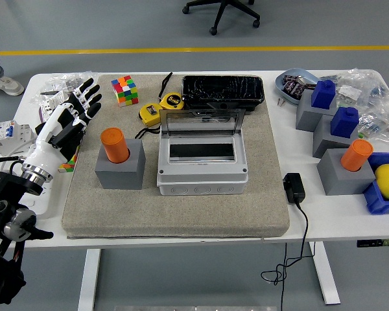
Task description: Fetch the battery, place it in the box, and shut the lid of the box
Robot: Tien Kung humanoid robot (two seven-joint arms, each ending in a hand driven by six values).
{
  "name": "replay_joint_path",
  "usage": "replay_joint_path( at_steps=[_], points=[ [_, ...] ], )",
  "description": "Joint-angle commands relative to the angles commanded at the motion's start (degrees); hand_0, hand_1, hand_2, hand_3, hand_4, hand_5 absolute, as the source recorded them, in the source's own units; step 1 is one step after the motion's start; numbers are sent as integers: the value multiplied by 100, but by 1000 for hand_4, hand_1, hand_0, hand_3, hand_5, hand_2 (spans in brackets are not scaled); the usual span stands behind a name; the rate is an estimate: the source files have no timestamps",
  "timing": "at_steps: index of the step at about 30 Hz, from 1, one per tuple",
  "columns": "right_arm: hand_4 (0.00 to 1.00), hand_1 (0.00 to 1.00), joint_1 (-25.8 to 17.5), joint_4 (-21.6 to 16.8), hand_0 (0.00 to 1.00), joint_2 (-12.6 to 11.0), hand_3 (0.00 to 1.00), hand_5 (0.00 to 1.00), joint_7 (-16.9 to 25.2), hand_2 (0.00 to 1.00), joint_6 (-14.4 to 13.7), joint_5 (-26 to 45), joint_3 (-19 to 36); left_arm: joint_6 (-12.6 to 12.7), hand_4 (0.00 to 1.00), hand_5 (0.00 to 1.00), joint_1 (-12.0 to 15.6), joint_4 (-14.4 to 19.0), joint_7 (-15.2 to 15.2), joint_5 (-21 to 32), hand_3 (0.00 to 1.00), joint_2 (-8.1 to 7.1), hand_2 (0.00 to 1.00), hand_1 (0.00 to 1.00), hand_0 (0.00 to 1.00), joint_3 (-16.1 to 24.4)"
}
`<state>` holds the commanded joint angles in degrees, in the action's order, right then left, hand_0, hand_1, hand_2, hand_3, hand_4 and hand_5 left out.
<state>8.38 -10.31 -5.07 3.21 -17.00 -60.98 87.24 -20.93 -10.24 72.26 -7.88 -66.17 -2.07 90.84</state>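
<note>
Writing cannot be read on anything at this size. Grey box [202, 170] sits mid-mat [246, 214] with its clear lid [202, 120] raised, interior dark. An orange cylindrical battery [115, 144] stands in a grey block [120, 170] just left of it. The left hand [70, 123] hovers at the mat's left edge, fingers spread, empty. Behind the box: a black tray [223, 91], two yellow tape measures [161, 107], a Rubik's cube [124, 89]. A second orange cylinder [356, 155] stands on a block at the right.

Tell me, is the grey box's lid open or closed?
Open. The grey box has its clear lid tipped up at the back, so you can see the dark slot inside.
</note>
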Motion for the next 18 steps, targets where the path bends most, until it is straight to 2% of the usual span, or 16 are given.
replay_joint_path(
  at_steps=[2,3,11,14,15,18],
  points=[
    [998,804,0,0,865,0,793,998,0,757,1,1,-3,-3,998,845,-3,-6,-1,29,998,4,998,998,998,-18],
    [998,805,2,0,865,-1,794,998,-1,757,0,2,-6,-4,998,932,-8,-20,-3,39,998,7,998,998,998,-51],
    [998,804,17,0,865,-7,793,998,-3,757,-10,33,-60,-16,998,923,-75,-138,-28,3,998,71,998,998,998,-134],
    [998,804,13,0,865,-11,793,998,-17,757,-13,18,-54,-48,998,923,-162,-293,-45,-93,998,113,998,998,998,-122],
    [998,804,13,0,865,-11,792,998,-18,757,-15,21,-59,-57,998,846,-184,-343,-53,-137,998,127,998,998,998,-110],
    [998,804,10,0,865,-10,792,998,-12,757,-20,45,-87,-87,998,846,-223,-432,-77,-281,998,157,998,998,998,-58]
  ],
)
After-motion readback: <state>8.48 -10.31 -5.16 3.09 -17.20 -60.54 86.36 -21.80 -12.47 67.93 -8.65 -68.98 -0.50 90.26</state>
